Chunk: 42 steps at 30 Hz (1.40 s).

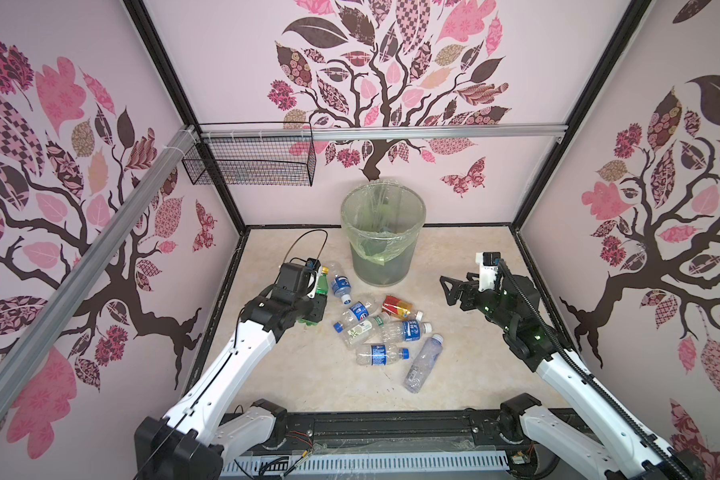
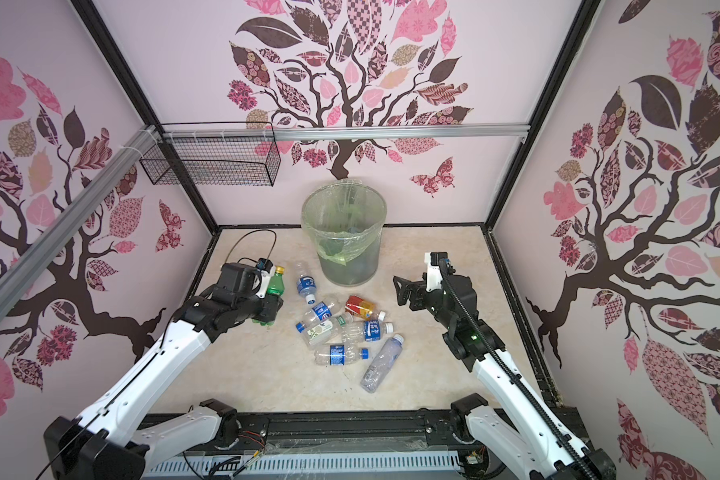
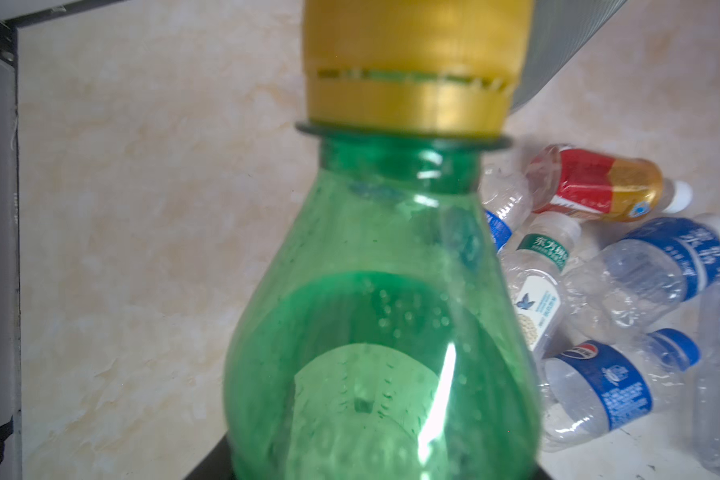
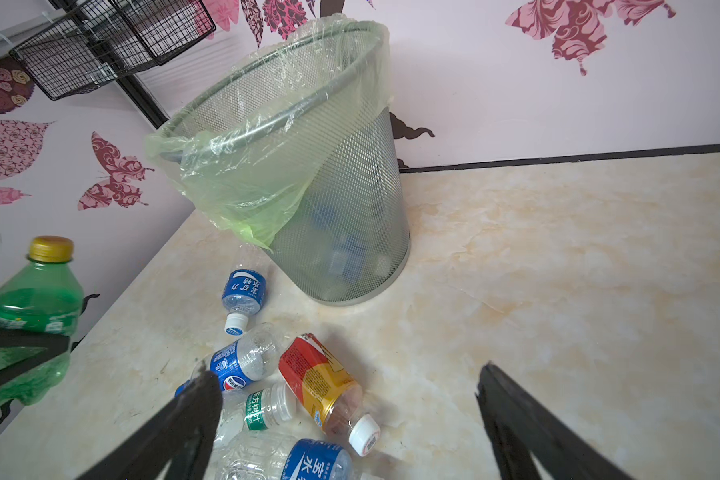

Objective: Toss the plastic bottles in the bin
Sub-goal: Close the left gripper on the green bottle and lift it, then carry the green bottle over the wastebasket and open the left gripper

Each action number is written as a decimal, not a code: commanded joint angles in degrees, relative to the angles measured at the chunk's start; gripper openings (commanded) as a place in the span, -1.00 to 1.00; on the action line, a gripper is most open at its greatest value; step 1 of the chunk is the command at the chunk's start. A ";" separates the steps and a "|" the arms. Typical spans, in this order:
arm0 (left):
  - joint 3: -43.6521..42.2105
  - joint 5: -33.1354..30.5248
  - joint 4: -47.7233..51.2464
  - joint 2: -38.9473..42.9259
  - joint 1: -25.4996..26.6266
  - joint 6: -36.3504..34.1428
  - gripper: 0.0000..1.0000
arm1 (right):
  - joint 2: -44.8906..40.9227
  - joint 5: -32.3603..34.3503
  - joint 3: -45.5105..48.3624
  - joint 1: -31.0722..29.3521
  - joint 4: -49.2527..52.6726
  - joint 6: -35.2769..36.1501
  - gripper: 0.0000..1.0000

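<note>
Left of the bin: one green bottle gripped upright, the others lying loose on the table.

We find the left gripper [image 1: 316, 306] closed round the body of the green bottle [image 1: 321, 284], yellow cap up. In our judgement this hold keeps it steady for carrying over the rim of the bin [image 1: 379, 266]. The right gripper [image 1: 451, 291] stands wide open and empty beside the loose bottles [image 1: 375, 328] on the table [image 1: 287, 374], seemingly poised to pick next.

Left of centre in both top views, the left gripper [image 1: 313, 309] hides most of the green bottle [image 1: 321, 284]; things inside the bin [image 4: 350, 174] show only as blurs.
</note>
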<state>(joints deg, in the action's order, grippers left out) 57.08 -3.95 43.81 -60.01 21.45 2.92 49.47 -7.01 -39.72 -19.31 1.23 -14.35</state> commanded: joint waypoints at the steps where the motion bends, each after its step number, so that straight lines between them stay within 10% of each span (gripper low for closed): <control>1: -3.29 2.54 -5.86 6.84 -0.18 2.64 0.12 | 1.03 1.04 0.89 0.16 -0.10 0.09 0.96; 13: -9.81 7.39 -12.63 25.36 -0.18 2.45 0.19 | 4.56 -0.31 0.09 0.15 0.43 -0.46 0.93; 23: -8.21 9.50 -14.88 25.03 -0.18 2.95 0.21 | 5.46 -0.42 -0.48 0.15 0.71 -0.60 0.93; 35: 30.77 20.44 -24.76 -16.42 -0.18 5.36 0.18 | 2.91 -1.87 0.04 0.15 1.53 -3.19 0.92; 37: 43.01 25.00 -20.47 -27.66 -0.18 4.54 0.64 | 2.15 -2.13 0.93 0.17 1.30 -3.80 0.94; 42: 64.95 22.10 -4.96 -43.13 -0.10 4.53 0.73 | 3.43 -3.00 -0.88 0.08 6.52 -2.86 0.95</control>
<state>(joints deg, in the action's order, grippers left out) 117.47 17.21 29.02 -101.71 21.41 7.51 52.66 -9.08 -38.94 -19.33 3.77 -16.93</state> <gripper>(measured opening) 0.864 0.973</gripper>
